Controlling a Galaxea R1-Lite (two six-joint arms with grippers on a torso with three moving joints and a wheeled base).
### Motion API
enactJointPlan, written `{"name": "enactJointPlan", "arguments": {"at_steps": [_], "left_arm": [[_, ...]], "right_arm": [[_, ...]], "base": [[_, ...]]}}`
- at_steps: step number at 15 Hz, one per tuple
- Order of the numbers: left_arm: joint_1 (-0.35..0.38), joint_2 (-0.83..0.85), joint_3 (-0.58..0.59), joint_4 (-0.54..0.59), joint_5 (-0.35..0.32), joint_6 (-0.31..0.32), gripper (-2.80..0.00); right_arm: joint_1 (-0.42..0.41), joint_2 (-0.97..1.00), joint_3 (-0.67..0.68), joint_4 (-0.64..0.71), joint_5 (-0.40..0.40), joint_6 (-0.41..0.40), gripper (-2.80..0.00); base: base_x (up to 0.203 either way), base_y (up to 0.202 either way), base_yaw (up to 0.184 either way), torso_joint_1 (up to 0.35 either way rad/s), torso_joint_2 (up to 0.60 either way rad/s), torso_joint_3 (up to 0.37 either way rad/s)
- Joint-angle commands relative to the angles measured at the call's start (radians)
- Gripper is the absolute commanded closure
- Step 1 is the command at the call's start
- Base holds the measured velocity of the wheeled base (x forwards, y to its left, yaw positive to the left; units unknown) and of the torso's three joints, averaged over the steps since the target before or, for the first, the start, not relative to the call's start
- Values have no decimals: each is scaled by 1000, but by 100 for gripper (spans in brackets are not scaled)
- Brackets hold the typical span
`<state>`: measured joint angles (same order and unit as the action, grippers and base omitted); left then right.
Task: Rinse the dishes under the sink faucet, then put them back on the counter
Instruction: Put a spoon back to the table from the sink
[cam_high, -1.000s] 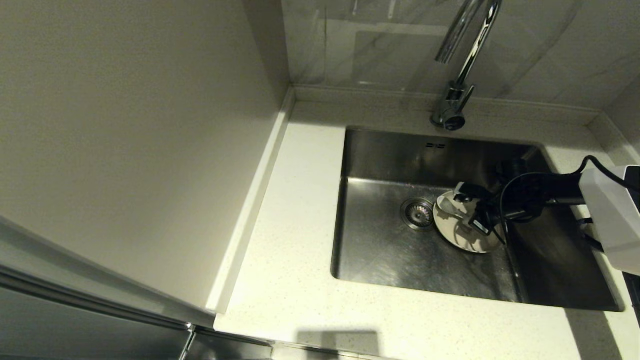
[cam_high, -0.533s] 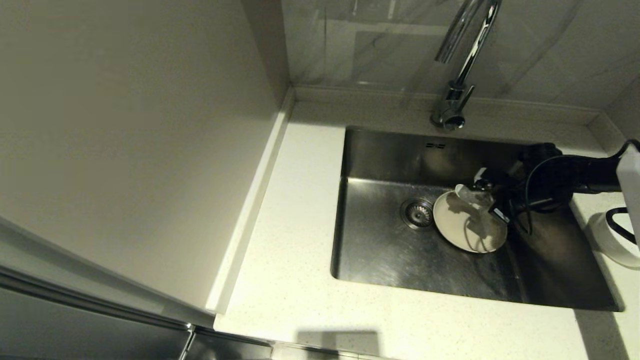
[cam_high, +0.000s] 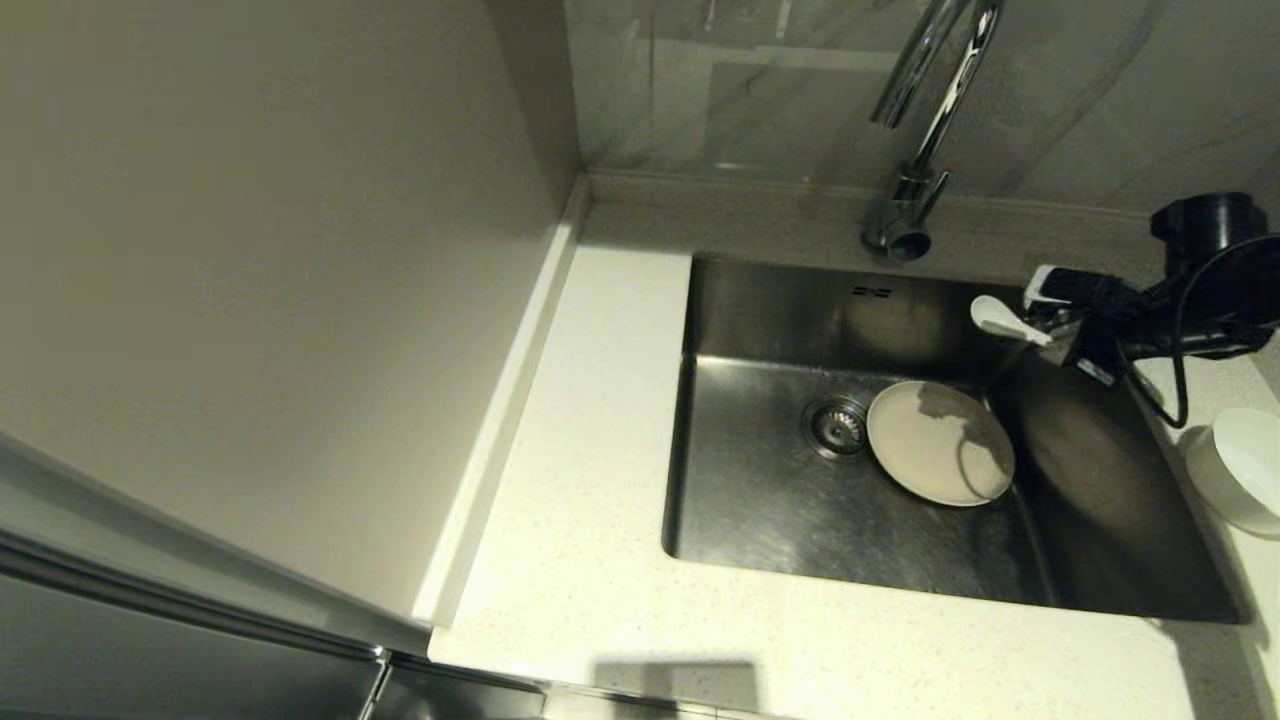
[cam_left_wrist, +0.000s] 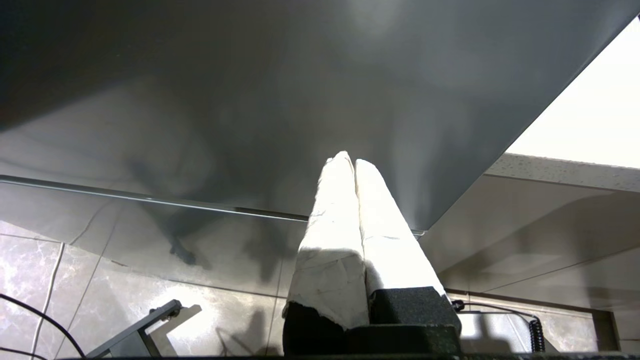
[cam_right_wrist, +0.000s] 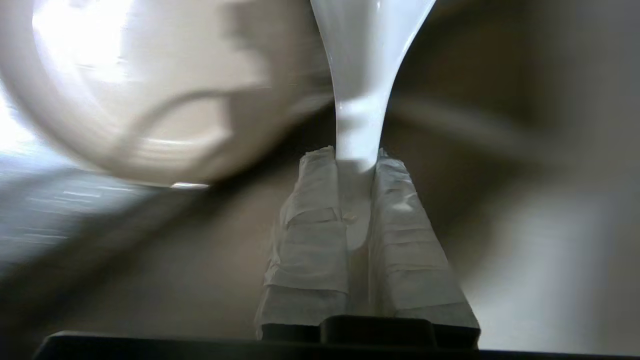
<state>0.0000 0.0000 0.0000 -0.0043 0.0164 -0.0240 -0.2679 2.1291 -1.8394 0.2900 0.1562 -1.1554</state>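
Right gripper up over the sink's back right corner, above the rim level, reaching in from the right edge of the counter; fingers clamped on the handle of the white spoon; the spoon's bowl end sticks out past the fingertips toward the faucet, clear of the basin floor; in the right wrist view the handle sits pinched between the two wrapped pads and the spoon widens away from them.

Plate lies flat on the sink floor, just right of the round strainer drain, its rim close to the drain ring; arm's shadow falls across the plate's right half; plate and spoon apart, nothing touching the plate.

Small white bowl stands on the counter strip to the right of the sink, near its right edge, partly cut off at the frame's side; upright, mouth up.

Faucet rises from the counter strip behind the sink's back edge, spout arching forward over the basin; whether water runs, cannot tell.

Left gripper parked above counter height beside the cabinet front, away from the counter; its two white-wrapped fingers pressed together, holding nothing.
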Motion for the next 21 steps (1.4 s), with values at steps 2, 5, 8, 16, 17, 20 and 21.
{"name": "enactJointPlan", "arguments": {"at_steps": [2, 5, 8, 16, 17, 20, 21], "left_arm": [[0, -3, 0, 0, 0, -1, 0], [0, -4, 0, 0, 0, -1, 0], [0, -3, 0, 0, 0, -1, 0], [0, -3, 0, 0, 0, -1, 0], [0, -3, 0, 0, 0, -1, 0], [0, -3, 0, 0, 0, -1, 0], [0, -3, 0, 0, 0, -1, 0]], "right_arm": [[-8, -148, 171, -98, 2, -142, 0], [-19, -236, 445, -275, 9, -260, 0], [-27, -295, 447, -337, -3, -225, 0], [-128, -489, 250, 160, -313, -99, 0], [-130, -500, 241, 235, -351, -35, 0], [-131, -517, 196, 489, -413, 132, 0], [-134, -522, 192, 568, -436, 200, 0]], "base": [[0, 0, 0, 0, 0, 0], [0, 0, 0, 0, 0, 0], [0, 0, 0, 0, 0, 0], [0, 0, 0, 0, 0, 0], [0, 0, 0, 0, 0, 0], [0, 0, 0, 0, 0, 0], [0, 0, 0, 0, 0, 0]]}}
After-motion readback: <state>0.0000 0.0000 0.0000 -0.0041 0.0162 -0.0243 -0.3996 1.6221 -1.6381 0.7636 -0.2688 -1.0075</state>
